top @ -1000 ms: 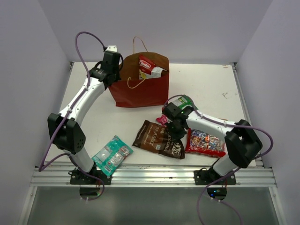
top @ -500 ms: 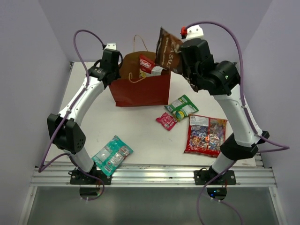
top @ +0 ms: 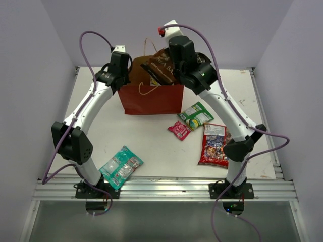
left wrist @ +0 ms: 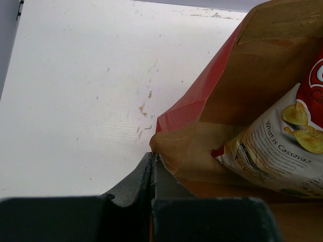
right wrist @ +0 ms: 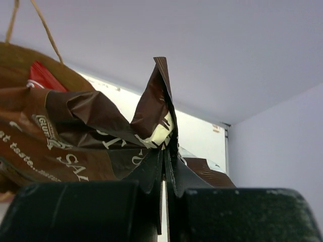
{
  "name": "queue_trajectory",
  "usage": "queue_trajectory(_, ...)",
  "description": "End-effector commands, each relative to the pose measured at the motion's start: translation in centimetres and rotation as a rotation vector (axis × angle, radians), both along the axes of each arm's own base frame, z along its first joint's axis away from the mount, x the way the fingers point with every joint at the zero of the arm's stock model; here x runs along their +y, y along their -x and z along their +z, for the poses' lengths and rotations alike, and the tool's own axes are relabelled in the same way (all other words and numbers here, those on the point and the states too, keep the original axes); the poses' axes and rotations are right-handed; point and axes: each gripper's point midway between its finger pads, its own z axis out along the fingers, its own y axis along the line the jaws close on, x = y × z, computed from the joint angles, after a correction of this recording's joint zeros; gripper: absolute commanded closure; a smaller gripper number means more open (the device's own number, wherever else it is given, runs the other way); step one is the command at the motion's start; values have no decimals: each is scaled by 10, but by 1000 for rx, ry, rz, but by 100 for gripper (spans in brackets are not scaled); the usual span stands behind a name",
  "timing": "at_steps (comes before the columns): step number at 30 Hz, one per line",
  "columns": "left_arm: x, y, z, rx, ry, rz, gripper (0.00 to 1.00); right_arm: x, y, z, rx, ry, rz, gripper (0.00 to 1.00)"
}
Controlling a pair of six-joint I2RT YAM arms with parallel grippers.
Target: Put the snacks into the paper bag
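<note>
The reddish-brown paper bag [top: 151, 98] stands upright at the back of the table. My left gripper [top: 122, 70] is shut on its left rim [left wrist: 166, 138], with the fingertips [left wrist: 153, 157] pinching the paper. The white chip bag [left wrist: 282, 146] sits inside. My right gripper [top: 174, 63] is shut on the dark brown bag [top: 159, 69] and holds it over the bag's mouth; its jaws [right wrist: 165, 151] pinch a crumpled corner [right wrist: 151, 108]. The green-white packet [top: 196, 115], small pink packet [top: 179, 130], red candy bag [top: 217, 145] and teal packet [top: 121, 166] lie on the table.
A tan cord handle [top: 147, 45] rises behind the bag. Purple cables loop above both arms. The metal rail [top: 161, 189] runs along the near table edge, with walls close on both sides.
My right arm picked the dark brown bag off the table, lifted it high, and has now swung it left and down to the paper bag's mouth. My left gripper has not moved.
</note>
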Motion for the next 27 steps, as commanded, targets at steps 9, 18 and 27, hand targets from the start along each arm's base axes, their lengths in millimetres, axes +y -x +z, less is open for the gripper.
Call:
queue_trajectory(9, 0, -6, 11, -33, 14, 9, 100, 70, -35, 2, -56, -155, 250, 100)
queue_trajectory(18, 8, -8, 21, -71, 6, 67, 100, 118, -41, -44, 76, -272, 375, 9)
queue_trajectory(27, 8, -14, 14, -72, 22, 97, 100, -16, 21, -58, 153, -127, -67, 1)
